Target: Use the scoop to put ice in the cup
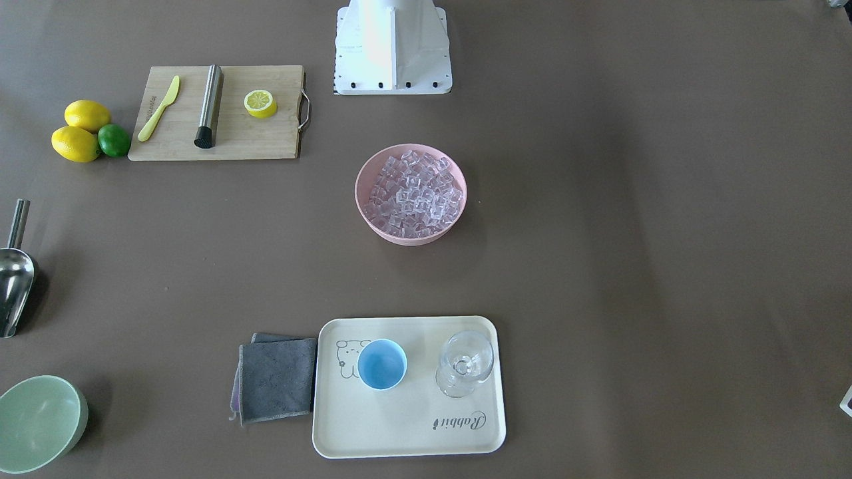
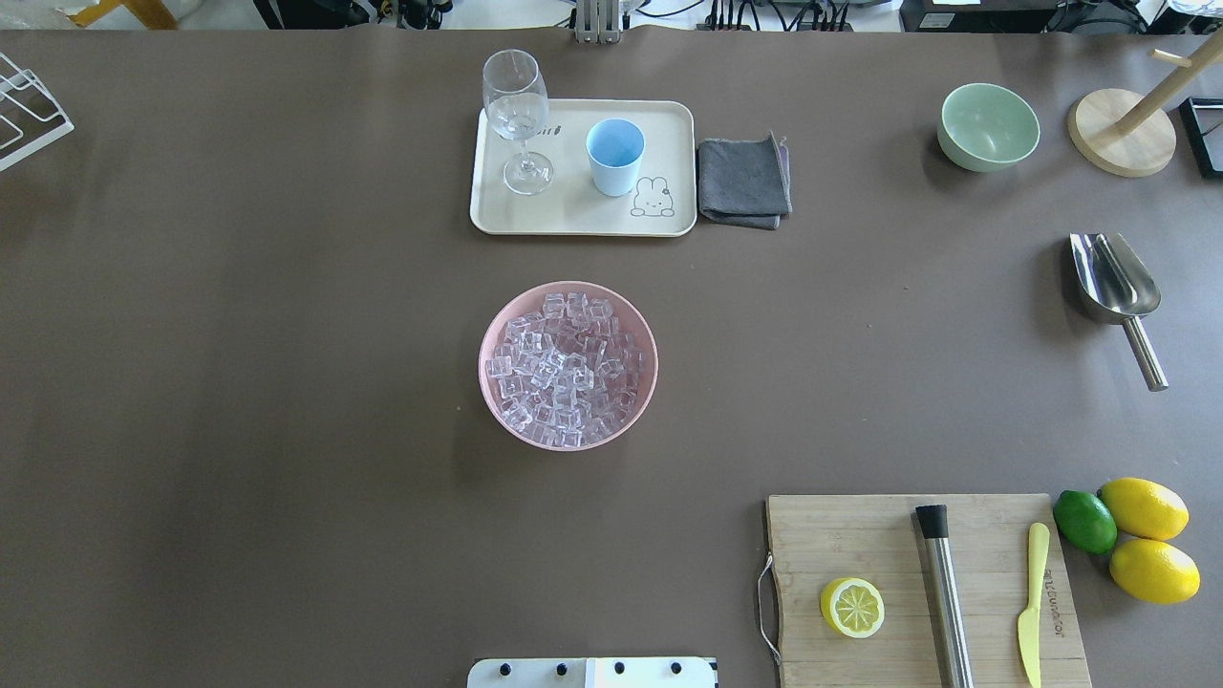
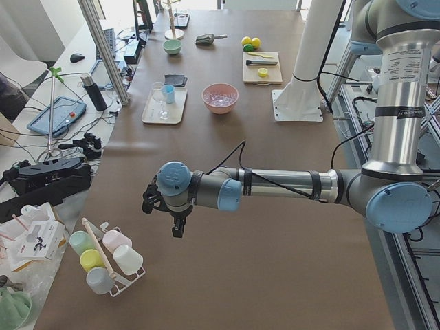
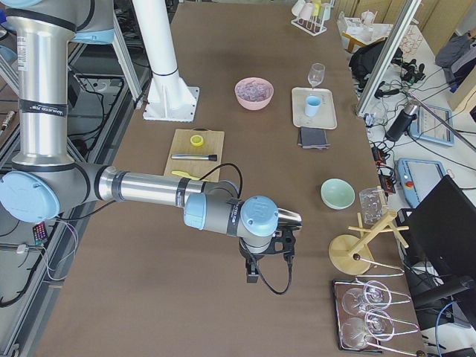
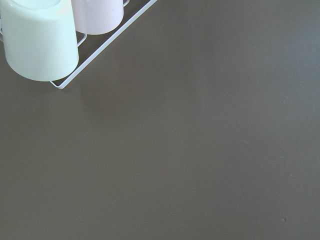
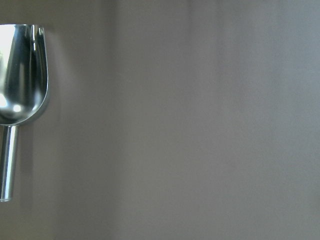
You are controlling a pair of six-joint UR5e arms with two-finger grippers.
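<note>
Ice [image 2: 568, 368] is the prize here, a heap of clear cubes filling the pink bowl [image 2: 483, 368] at mid-table. Big picture first: the brown table [image 2: 287, 382] runs long. The left arm [image 3: 275, 185] reaches out low over its left end, and the left gripper [image 3: 177, 225] hangs above bare tabletop near a mug rack [image 3: 110, 265]. Whether its fingers are parted or closed, I cannot tell from this side view. Over at the other end, the right arm [image 4: 149, 190] stretches out the same way. The right gripper [image 4: 254, 271] points down, and again I cannot tell how its fingers stand.

On to the board [image 2: 860, 535], close to the robot on its right. The tray [image 2: 573, 215] sits beyond the bowl, at the far side. Then the scoop [image 2: 1113, 277]: it lies on the table well off to the right, handle towards the robot, nothing touching it. Smallest now, the cup [image 2: 614, 153] stands upright on the tray beside a glass [image 2: 516, 105].
</note>
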